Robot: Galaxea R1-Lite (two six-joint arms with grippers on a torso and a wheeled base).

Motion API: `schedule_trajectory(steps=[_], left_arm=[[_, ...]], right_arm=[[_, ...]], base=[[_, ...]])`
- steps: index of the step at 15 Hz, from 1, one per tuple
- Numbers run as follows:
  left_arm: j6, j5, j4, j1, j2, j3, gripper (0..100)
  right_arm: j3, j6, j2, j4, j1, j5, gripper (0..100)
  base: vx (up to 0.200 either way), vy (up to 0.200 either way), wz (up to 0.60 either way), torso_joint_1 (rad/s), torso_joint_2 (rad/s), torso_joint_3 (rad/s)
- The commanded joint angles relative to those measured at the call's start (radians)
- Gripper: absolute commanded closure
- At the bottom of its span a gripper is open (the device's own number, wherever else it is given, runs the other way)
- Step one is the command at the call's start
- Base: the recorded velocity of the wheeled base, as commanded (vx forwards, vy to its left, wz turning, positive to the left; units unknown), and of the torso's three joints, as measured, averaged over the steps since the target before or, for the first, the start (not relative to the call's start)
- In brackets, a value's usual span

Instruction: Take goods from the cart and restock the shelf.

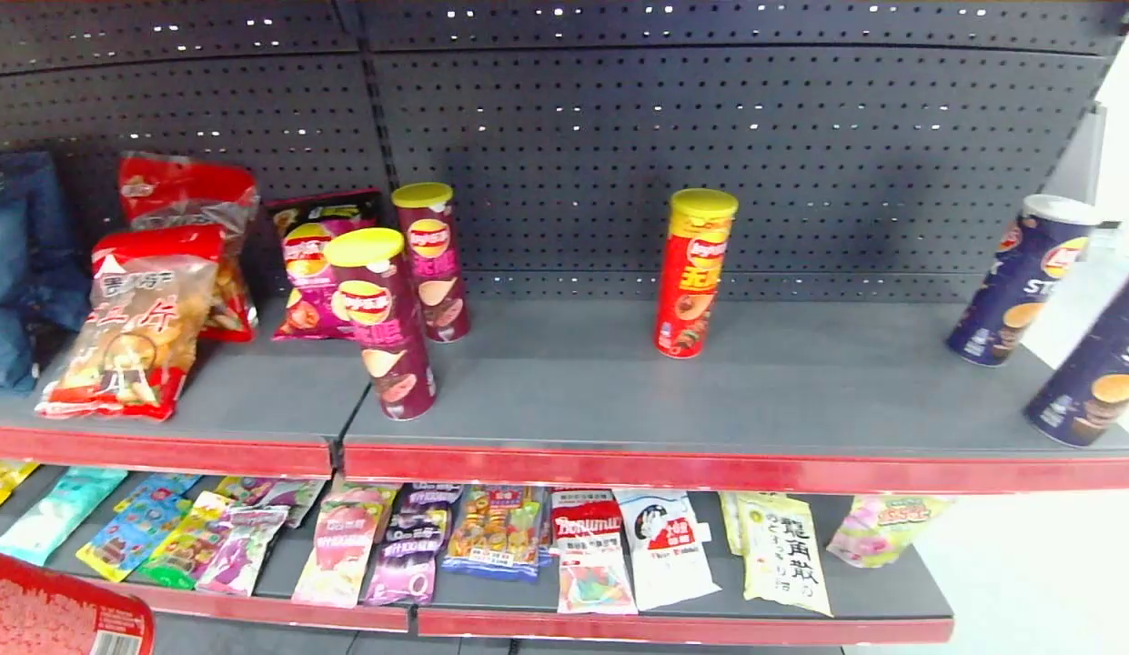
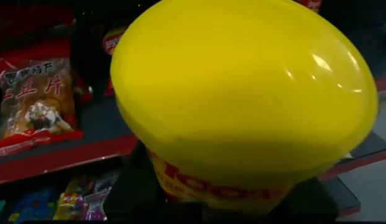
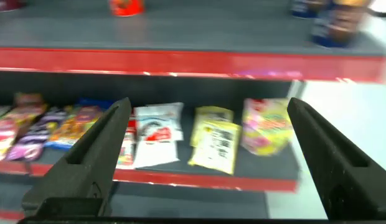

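Yellow-lidded can (image 2: 243,106) pinched in left claw (image 2: 227,196), carrying toward shelf (image 1: 801,391) ahead. Right claw (image 3: 205,155) spread, empty. Next: probably stand upright there.

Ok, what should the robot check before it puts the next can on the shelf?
1. Can to place: a yellow-lidded can sits right before the left wrist camera. The grip on it: cannot tell.
2. Free spot: the shelf is bare between the front purple can and the red can: ok.
3. Those two cans stand upright: ok.
4. Right gripper open, holding nothing: ok.
5. Right gripper out of the way: it faces the packets on the lower level, below the bare spot: probably ok.
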Motion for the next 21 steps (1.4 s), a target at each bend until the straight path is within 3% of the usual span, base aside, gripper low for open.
schedule_trajectory(steps=[1,8,13,16,19,21], left_arm=[[0.0,0.0,0.0,0.0,0.002,0.0,100],[0.012,0.002,0.0,-0.002,-0.012,0.003,100],[0.015,0.002,0.041,-0.002,-0.096,0.001,100],[0.066,0.035,0.137,0.0,-0.193,0.0,100],[0.067,0.077,0.146,0.0,-0.208,-0.014,100],[0.067,0.072,0.152,-0.005,-0.21,-0.009,100]], right_arm=[[0.0,-0.001,0.0,0.0,0.0,0.0,0],[0.002,-0.003,0.0,0.0,0.0,0.0,0],[-0.001,-0.006,0.005,0.001,0.0,0.005,0],[-0.003,-0.055,0.008,0.001,0.002,0.009,0],[-0.003,-0.07,0.002,-0.002,0.0,0.039,0],[-0.001,-0.073,0.0,-0.009,0.0,0.055,0]], base=[[0.0,0.0,0.0,0.0,0.0,0.0],[0.171,0.0,0.0,0.0,0.0,0.002],[0.0,0.0,0.0,0.0,0.0,0.0],[0.0,0.0,0.0,0.0,0.0,0.0],[0.0,0.0,0.0,0.0,0.0,0.0],[0.0,0.0,0.0,0.0,0.0,0.0]])
